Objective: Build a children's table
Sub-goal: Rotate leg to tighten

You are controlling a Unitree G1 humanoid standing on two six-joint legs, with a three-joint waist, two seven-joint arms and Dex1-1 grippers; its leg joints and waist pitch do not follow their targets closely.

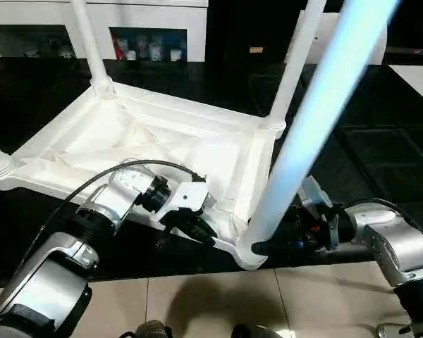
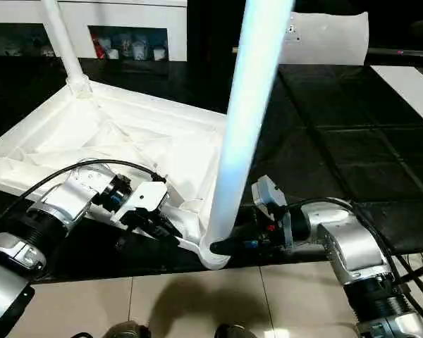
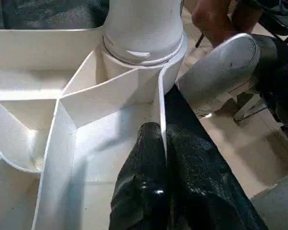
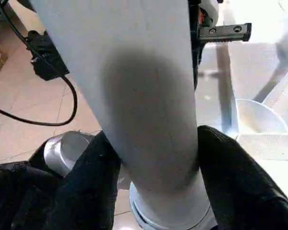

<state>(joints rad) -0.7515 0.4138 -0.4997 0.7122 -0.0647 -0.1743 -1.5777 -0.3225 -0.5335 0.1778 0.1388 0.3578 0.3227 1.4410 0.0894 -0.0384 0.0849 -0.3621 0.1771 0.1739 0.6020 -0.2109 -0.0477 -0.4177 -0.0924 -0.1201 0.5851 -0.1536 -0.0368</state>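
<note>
White table (image 1: 162,141) upside down, legs up

Right end effector (image 4: 156,158): black fingers (image 4: 235,172) clasping a white leg (image 4: 134,96) on both sides near its base; black cable (image 4: 62,110) lying on the tile floor (image 4: 19,72).

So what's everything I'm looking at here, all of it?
Table top: one, white, upside down on the dark surface, ribbed underside up.
Legs: four, white, standing in the corner sockets; the nearest leg rises at the front corner.
Cabinets: white, along the back, small items inside.
Flat panel: one, white, back right.
Floor: beige tiles, in front.
Left tool: black, pinching the top's rim.
Right tool: black, clamped around the nearest leg's base.
</note>
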